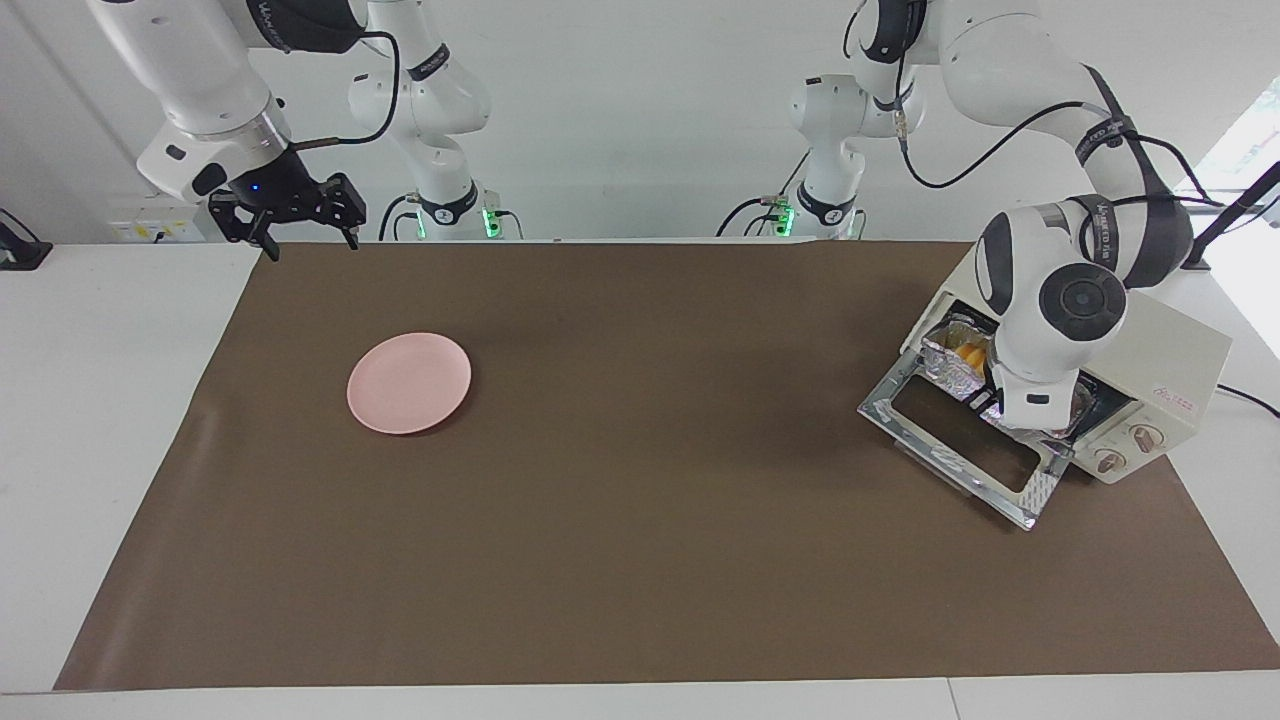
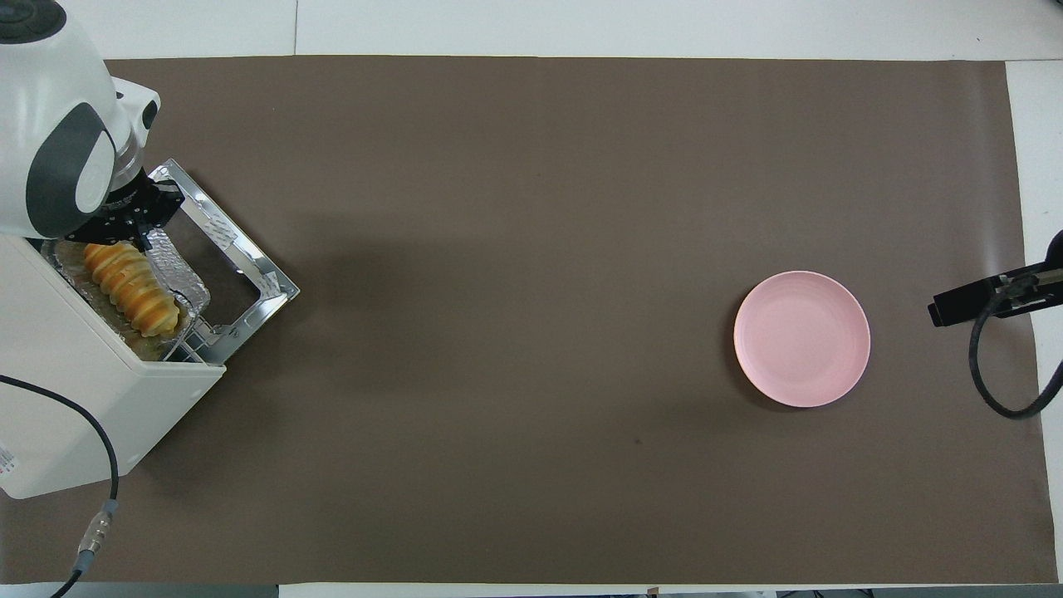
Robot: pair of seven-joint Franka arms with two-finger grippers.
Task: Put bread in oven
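One bread (image 2: 131, 287) in oven (image 2: 75, 390), beside left tool (image 2: 137, 223)

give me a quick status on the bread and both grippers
Left gripper shut at the foil tray's rim, oven mouth. Right gripper open, waiting over the table edge. Bread in tray, on the rack, door down. Nothing blocking.

From across the surface, the left arm's bulky wrist blocks the left gripper (image 2: 143, 226) and most of the foil tray (image 1: 950, 360), so only a sliver of the bread (image 1: 968, 352) shows. Whether its jaws pinch the tray's rim, I cannot tell. The oven (image 2: 75, 399) runs off the overhead edge (cable too).
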